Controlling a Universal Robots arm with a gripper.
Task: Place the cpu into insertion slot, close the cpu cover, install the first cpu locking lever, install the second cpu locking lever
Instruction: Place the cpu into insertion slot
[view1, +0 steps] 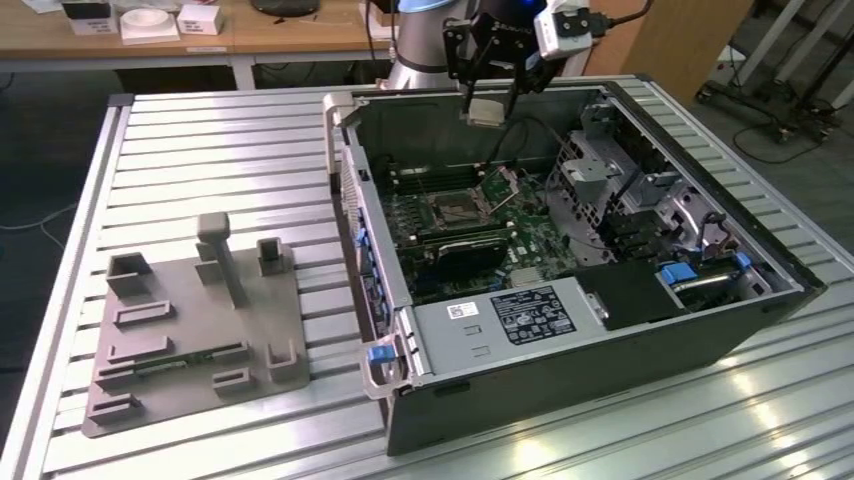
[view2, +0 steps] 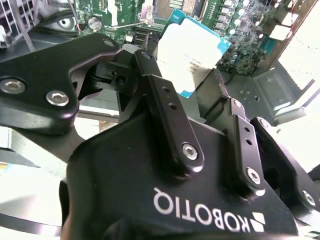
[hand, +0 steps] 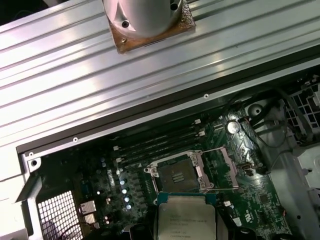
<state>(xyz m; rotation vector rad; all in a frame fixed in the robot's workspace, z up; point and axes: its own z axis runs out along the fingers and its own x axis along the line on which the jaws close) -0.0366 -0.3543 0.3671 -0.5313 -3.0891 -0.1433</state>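
Gripper (view1: 486, 104) hangs over the open computer case (view1: 561, 385), fingers (view2: 167, 100) clamped on the cpu (view2: 192, 47), which sits well above the insertion slot (hand: 177, 176). The socket is bare and the cpu cover (hand: 216, 169) stands hinged open beside it. By my judgement, you should keep the chip flat and square to the socket rim and lower it straight, no sliding. The case holds 1 green motherboard (view1: 541, 240) and 1 grey power-supply box (view1: 514, 315).

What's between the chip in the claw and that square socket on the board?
Nothing: in the first wrist view the chip hangs near the open socket, with no part between them.
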